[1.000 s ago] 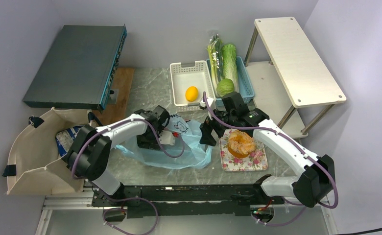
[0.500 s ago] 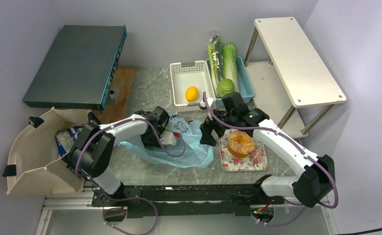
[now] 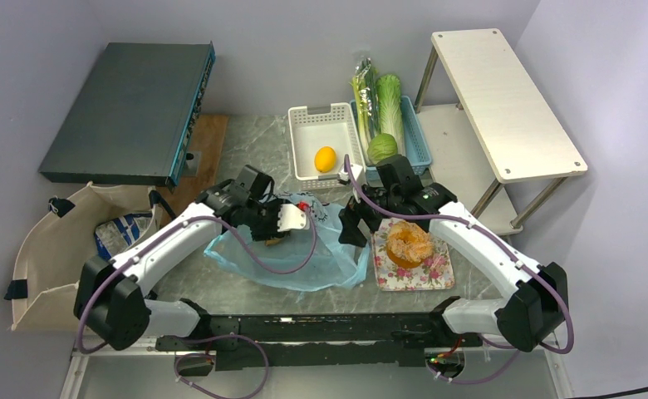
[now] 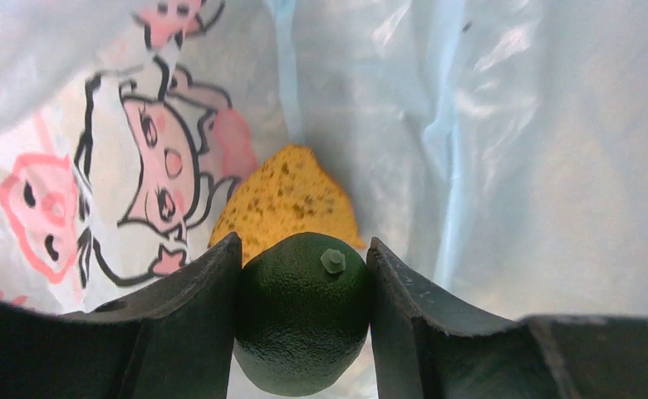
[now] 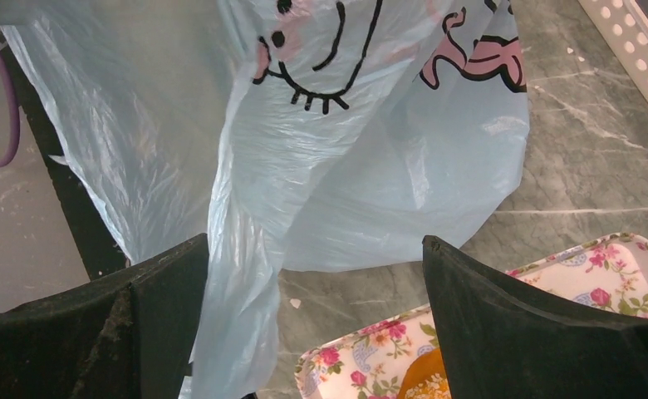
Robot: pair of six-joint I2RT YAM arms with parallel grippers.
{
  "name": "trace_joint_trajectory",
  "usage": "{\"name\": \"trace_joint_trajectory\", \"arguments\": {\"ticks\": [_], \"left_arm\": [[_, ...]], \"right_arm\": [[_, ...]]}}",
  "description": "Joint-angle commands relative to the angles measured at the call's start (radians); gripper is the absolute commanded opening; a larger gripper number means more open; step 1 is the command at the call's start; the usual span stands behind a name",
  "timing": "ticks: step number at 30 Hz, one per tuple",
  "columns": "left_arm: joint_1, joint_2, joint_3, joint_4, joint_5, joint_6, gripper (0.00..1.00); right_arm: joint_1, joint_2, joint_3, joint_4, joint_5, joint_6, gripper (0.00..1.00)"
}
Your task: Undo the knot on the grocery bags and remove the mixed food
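Swung out from beside the beige canvas tote [image 3: 46, 274], the left arm now reaches straighter across the grey marble counter [image 3: 254, 154], and its left tool [image 4: 304, 249] sits inside the thin light-blue plastic carrier bag [image 3: 329, 264]. That tool's fingers press both sides of a dark green pebbly lime [image 4: 302, 332]. A brown porous bread slice [image 4: 283, 199] lies just behind it against the bag wall. The right tool [image 5: 314, 241] hangs spread wide and empty over the bag's right edge, beside the orange doughnut [image 3: 409, 243] on a floral tray [image 3: 437, 274].
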Motion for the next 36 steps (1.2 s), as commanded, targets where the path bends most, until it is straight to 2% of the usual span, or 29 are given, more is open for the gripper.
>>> {"name": "trace_joint_trajectory", "arguments": {"ticks": [1, 6, 11, 13, 15, 21, 24, 29, 32, 36], "left_arm": [[-0.005, -0.103, -0.008, 0.076, 0.285, -0.08, 0.28], [-0.011, -0.166, 0.033, 0.114, 0.452, -0.192, 0.25], [-0.02, -0.157, 0.229, 0.052, 0.572, -0.314, 0.25], [-0.021, -0.138, 0.322, 0.065, 0.581, -0.374, 0.25], [-0.019, -0.103, 0.41, 0.121, 0.519, -0.446, 0.24], [0.011, 0.214, 0.738, 0.132, 0.242, -0.461, 0.24], [0.051, 0.367, 0.831, 0.189, 0.158, -0.477, 0.25], [0.117, 0.592, 0.961, 0.349, 0.124, -0.573, 0.29], [0.134, 0.702, 1.01, 0.452, 0.125, -0.579, 0.31], [0.148, 0.853, 1.099, 0.479, 0.139, -0.588, 0.33]], "right_arm": [[0.003, -0.003, 0.049, 0.021, -0.003, -0.008, 0.95], [0.001, -0.015, 0.077, 0.029, -0.007, 0.002, 0.95], [-0.022, -0.041, 0.101, 0.067, -0.009, 0.055, 0.95], [-0.053, -0.053, 0.112, 0.095, -0.022, 0.091, 0.95], [-0.098, -0.055, 0.13, 0.115, -0.032, 0.125, 0.96], [-0.232, -0.038, 0.153, 0.154, -0.043, 0.212, 0.96], [-0.272, -0.032, 0.15, 0.141, -0.037, 0.215, 0.97], [-0.284, -0.054, 0.127, 0.135, -0.02, 0.214, 0.96], [-0.286, -0.062, 0.121, 0.127, -0.012, 0.209, 0.96], [-0.29, -0.07, 0.107, 0.127, 0.005, 0.208, 0.96]]}}
